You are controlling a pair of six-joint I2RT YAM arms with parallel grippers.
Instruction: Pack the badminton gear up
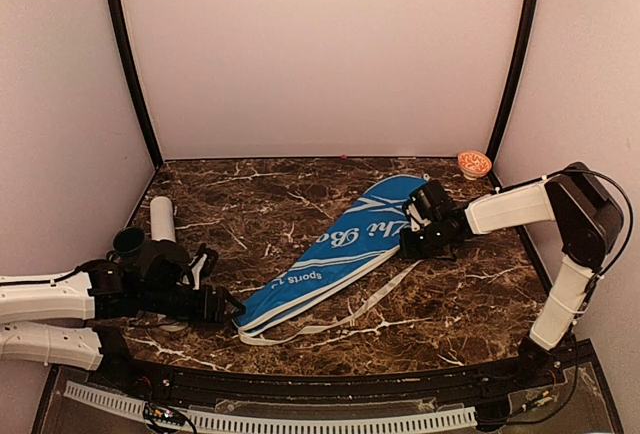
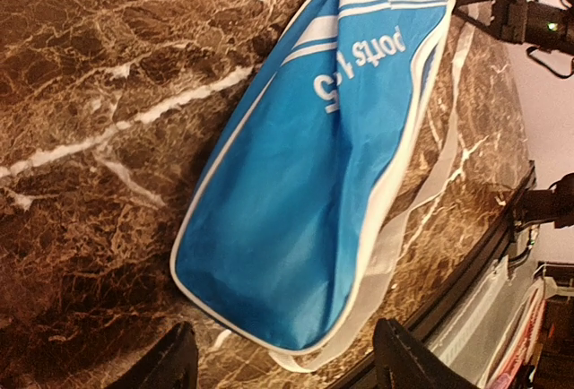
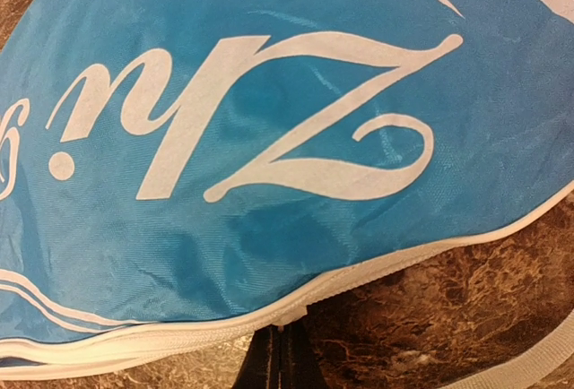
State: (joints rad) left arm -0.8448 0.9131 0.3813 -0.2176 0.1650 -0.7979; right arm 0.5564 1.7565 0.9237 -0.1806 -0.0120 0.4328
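I see the cover point(image 1: 335, 254) lying flat on the desk point(image 1: 260, 204). It runs diagonally, with its wide rounded end far right and its narrow end near the left. It looks closed along its white edge, and I cannot see inside it. The strap point(image 1: 385, 294) trails loose on the desk along its near side.

My left hand point(image 1: 225, 306) sits low just short of the narrow end. In the left wrist view its fingertips point(image 2: 170, 362) are spread wide and hold nothing. Only their tips show at the bottom of that view, and the cover's corner lies just ahead of the gap, not between them.

My right hand point(image 1: 408, 244) is at the cover's right edge near the wide end. From above, its body hides the fingers. In the right wrist view the two fingers point(image 3: 280, 358) are pressed together right at the white zipper seam, mostly cut off by the bottom edge. A small white tab sits at their tips, but I cannot tell whether they pinch it or only touch the seam.

The tube point(image 1: 162, 219) lies at the far left, its near end hidden behind the left arm. A black cup point(image 1: 128, 242) beside it is partly covered too. An orange bowl point(image 1: 473, 163) sits in the far right corner, well apart.
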